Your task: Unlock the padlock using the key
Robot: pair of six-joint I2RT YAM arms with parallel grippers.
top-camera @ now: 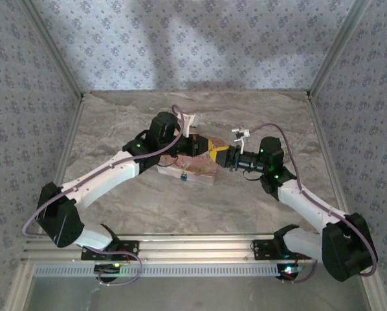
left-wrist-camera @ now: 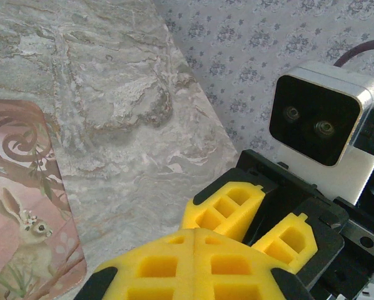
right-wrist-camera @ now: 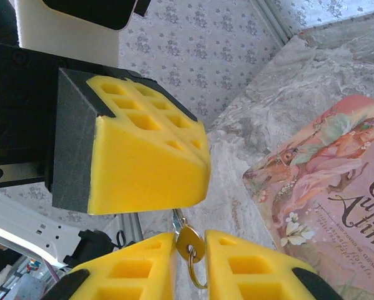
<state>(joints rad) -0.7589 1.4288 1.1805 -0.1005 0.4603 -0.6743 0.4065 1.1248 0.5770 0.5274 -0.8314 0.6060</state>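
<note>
The key [right-wrist-camera: 191,242] has a brass head with a wire ring through it. It hangs in the air between my two grippers. My right gripper [right-wrist-camera: 190,234] has its yellow pads against both sides of the key's head. The blade runs up and disappears under the tip of my left gripper's pads [right-wrist-camera: 143,162]. My left gripper [left-wrist-camera: 195,232] is shut with its pads pressed together, and what lies between them is hidden. Seen from above, the left gripper [top-camera: 211,148] and right gripper [top-camera: 222,155] meet tip to tip over the box. The padlock is at the box's near edge.
A flat pink illustrated box [top-camera: 193,170] lies on the marble table [top-camera: 245,201] under the left gripper; it also appears as box [left-wrist-camera: 24,206] and box [right-wrist-camera: 337,187]. The tiny bluish padlock [top-camera: 182,175] sits at its near edge. Patterned walls enclose the table.
</note>
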